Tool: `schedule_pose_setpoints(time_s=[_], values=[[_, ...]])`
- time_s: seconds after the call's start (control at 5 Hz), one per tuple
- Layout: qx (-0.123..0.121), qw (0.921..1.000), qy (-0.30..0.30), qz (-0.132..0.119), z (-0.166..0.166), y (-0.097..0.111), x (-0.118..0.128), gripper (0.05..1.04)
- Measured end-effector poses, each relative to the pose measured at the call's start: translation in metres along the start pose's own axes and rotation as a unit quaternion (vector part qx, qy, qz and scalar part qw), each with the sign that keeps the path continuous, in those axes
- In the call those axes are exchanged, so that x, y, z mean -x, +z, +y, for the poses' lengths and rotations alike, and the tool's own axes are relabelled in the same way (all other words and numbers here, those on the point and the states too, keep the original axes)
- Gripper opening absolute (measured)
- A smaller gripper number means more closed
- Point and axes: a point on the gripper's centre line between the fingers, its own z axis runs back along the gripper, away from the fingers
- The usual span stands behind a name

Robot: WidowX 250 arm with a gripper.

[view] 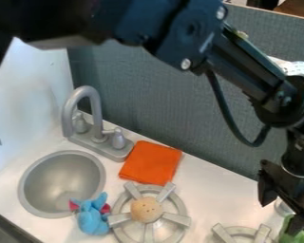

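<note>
Sink (29, 182), blue toy (93, 219) by its rim, faucet (96, 118) behind. Tan ball (146, 209) on left burner (180, 219); orange cloth (150, 162) behind. Right burner (225, 234). Pincer (278, 219) spread; green thing (297, 236) just below its nearer fingertip, contact unclear.

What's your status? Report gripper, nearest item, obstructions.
Gripper at right edge, by green item, contact unclear. Right burner close by. Blue toy beside sink, well clear.
</note>
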Motion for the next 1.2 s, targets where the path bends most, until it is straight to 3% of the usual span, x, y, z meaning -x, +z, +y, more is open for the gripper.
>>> schedule_pose_setpoints(time_s=[1.0,1.2], values=[[-0.022,0.9994,0.019,0.018,0.003,-0.032,-0.028,1.005],[-0.023,0.9995,0.009,0.021,-0.007,-0.038,-0.032,0.955]])
